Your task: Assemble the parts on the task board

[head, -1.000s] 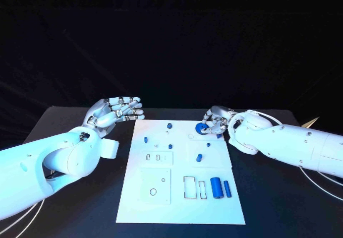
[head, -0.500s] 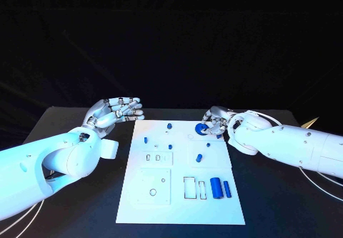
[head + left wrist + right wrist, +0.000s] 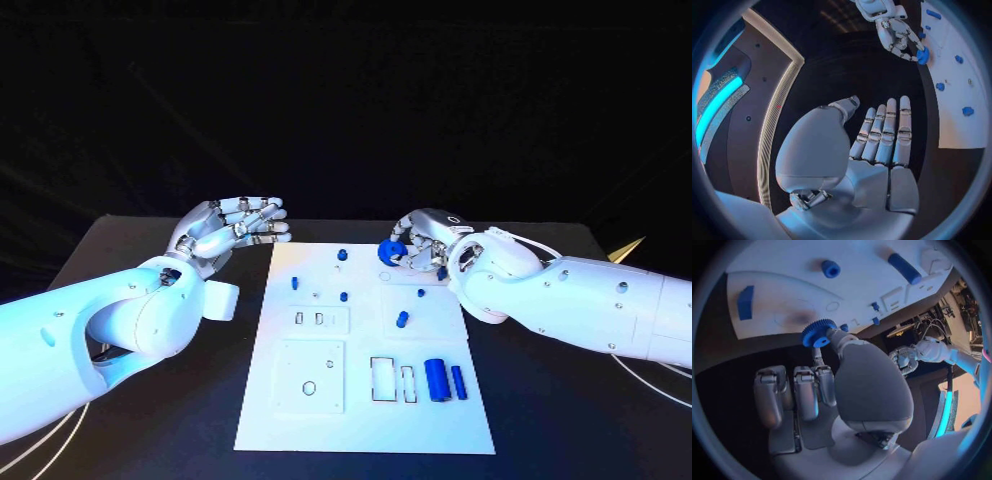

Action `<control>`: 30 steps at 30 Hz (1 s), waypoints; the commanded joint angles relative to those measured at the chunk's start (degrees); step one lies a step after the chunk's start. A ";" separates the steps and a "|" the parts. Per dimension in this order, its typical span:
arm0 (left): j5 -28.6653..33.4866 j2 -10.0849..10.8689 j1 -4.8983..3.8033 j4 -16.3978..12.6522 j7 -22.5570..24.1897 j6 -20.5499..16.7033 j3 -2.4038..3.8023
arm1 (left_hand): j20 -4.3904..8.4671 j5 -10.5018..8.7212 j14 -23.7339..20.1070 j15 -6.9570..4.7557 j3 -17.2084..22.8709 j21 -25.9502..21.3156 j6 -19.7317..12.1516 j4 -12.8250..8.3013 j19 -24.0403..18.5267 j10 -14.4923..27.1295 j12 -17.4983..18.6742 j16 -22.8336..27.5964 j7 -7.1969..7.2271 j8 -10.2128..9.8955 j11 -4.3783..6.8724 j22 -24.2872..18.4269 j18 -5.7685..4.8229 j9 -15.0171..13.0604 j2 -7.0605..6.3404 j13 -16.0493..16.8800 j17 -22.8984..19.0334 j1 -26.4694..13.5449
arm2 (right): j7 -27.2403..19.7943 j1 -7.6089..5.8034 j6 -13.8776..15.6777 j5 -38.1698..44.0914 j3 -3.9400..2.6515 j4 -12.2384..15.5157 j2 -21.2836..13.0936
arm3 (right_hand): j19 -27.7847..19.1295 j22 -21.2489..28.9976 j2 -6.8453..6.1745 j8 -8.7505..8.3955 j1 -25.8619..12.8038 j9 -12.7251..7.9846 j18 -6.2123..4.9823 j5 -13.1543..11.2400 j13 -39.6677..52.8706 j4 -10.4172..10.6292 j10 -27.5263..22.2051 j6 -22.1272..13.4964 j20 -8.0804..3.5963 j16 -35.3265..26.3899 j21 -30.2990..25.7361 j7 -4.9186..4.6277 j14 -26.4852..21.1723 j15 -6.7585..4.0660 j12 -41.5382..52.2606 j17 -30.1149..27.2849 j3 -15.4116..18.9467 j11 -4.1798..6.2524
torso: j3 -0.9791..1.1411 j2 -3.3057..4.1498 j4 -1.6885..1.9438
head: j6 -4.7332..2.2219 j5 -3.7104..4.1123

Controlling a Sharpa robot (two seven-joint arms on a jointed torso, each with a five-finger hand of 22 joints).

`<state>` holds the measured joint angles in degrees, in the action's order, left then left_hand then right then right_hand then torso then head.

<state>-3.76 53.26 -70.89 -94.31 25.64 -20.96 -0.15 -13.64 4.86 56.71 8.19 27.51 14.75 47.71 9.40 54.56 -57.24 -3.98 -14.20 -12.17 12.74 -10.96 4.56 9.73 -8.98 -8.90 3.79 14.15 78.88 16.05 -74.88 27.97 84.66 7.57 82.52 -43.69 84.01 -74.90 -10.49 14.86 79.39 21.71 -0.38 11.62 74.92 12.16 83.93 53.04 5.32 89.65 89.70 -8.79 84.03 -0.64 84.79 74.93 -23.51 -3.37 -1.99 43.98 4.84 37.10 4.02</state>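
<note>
- The left hand [image 3: 231, 228] is at the left of the white board [image 3: 325, 400], beside its far left corner and above the black table [image 3: 144, 250]. It holds nothing. In the left wrist view its fingers [image 3: 887, 131] are straight and lie side by side, and the thumb stands apart from them.
- On the left half of the board I count three small blue pegs: one at the far edge [image 3: 342, 255], one more to the left [image 3: 294, 283] and one near the middle [image 3: 345, 296].
- Nearer on this half there are two square plates with slots: one small [image 3: 316, 318] and one bigger [image 3: 312, 375].
- On the right half there is one tiny blue stud [image 3: 421, 293] and one short blue cylinder [image 3: 401, 320].
- At the near right part there are two long blue bars lying side by side, one thick [image 3: 436, 379] and one thin [image 3: 459, 381]. Just left of them I count two empty rectangular slots [image 3: 394, 379].
- The right hand [image 3: 421, 243] is over the far right corner of the board. It pinches one blue gear [image 3: 818, 333] between the thumb and a fingertip, and the other fingers [image 3: 795, 390] are curled in together.
- The gear is in the air, a little above the board and not touching it.
</note>
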 commanded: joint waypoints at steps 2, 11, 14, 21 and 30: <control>0.14 -0.14 -0.06 -0.02 0.29 1.20 0.05 | -0.11 -0.25 -0.02 -0.01 -0.18 0.20 -0.39 -0.13 0.30 0.21 0.20 0.25 -2.42 -0.25 -0.25 -0.08 0.72 0.10 -0.09 0.02 0.09 0.40 | 1.88 -0.02 3.69 6.20 -0.04 1.95 1.04 | 5.99 -15.10 0.28 0.12 -0.83 0.23 0.38 0.21 10.18 0.01 2.03 1.92 -0.47 0.30 0.30 1.19 5.94 -0.53 0.40 14.93 -0.49 0.49 | 0.03 0.03 -0.12 | -0.05 -0.35; 0.14 -0.38 -0.07 0.06 0.24 1.23 0.05 | -0.11 -0.25 -0.02 -0.01 -0.18 0.20 -0.39 -0.13 0.30 0.21 0.20 0.25 -2.42 -0.25 -0.25 -0.08 0.72 0.10 -0.09 0.02 0.09 0.40 | 2.58 0.35 2.51 8.13 0.24 1.75 5.69 | 5.99 -15.10 0.27 0.12 -0.97 0.24 0.38 0.17 10.21 0.02 2.06 1.98 -0.49 0.29 0.30 1.21 5.94 -0.55 0.43 14.92 -0.59 0.51 | -0.04 0.05 0.19 | 0.03 -0.79; 0.14 -0.45 -0.07 0.03 0.20 1.24 0.05 | -0.11 -0.25 -0.02 -0.01 -0.18 0.20 -0.39 -0.13 0.30 0.21 0.20 0.25 -2.42 -0.25 -0.25 -0.08 0.72 0.10 -0.09 0.02 0.09 0.40 | 2.78 0.46 2.12 8.40 0.34 1.16 6.91 | 5.99 -15.10 0.29 0.11 -1.05 0.24 0.38 0.15 10.22 0.03 2.07 2.02 -0.50 0.29 0.30 1.22 5.94 -0.56 0.44 14.91 -0.67 0.52 | -0.12 0.02 0.31 | 0.16 -0.72; 0.14 -0.63 -0.08 0.02 -0.22 1.64 0.05 | -0.12 -0.25 -0.04 -0.01 -0.18 0.18 -0.41 -0.24 0.28 0.23 0.22 0.29 -2.43 -0.28 -0.26 -0.11 0.73 0.10 -0.12 0.03 0.17 0.52 | 2.79 0.79 1.16 8.65 0.43 -0.67 9.32 | 5.99 -15.10 0.30 0.10 -1.07 0.24 0.38 0.16 10.19 0.02 2.05 2.01 -0.50 0.29 0.30 1.23 5.94 -0.57 0.41 14.91 -0.71 0.53 | -0.01 0.17 -0.07 | 0.20 -1.07; 0.14 -1.13 -0.08 0.14 -0.27 1.81 0.05 | -0.12 -0.25 -0.04 -0.01 -0.18 0.18 -0.41 -0.24 0.28 0.23 0.22 0.29 -2.43 -0.28 -0.26 -0.11 0.73 0.10 -0.12 0.03 0.17 0.52 | 2.58 1.10 0.19 8.63 0.44 -3.38 11.87 | 5.99 -15.10 0.28 0.05 -1.14 0.22 0.38 0.15 10.23 0.00 2.09 1.98 -0.51 0.31 0.30 1.23 5.95 -0.58 0.44 14.97 -0.81 0.53 | 0.05 0.13 0.00 | 0.42 -0.91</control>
<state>-3.75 52.26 -70.89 -94.11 25.19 -20.37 -0.14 -13.64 4.86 56.71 8.19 27.52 14.75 47.71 9.40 54.56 -57.24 -3.98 -14.20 -12.17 12.74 -10.96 4.51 9.73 -8.94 -8.90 3.79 14.27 78.88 18.64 -73.83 29.47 92.24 8.02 79.46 -32.05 84.01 -74.93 -10.57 14.76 78.40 21.71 -0.39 11.60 74.90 12.15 84.14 53.25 5.32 89.65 89.69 -8.80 83.82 -0.84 85.01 74.92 -23.85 -3.17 -1.99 44.14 4.84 37.41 2.99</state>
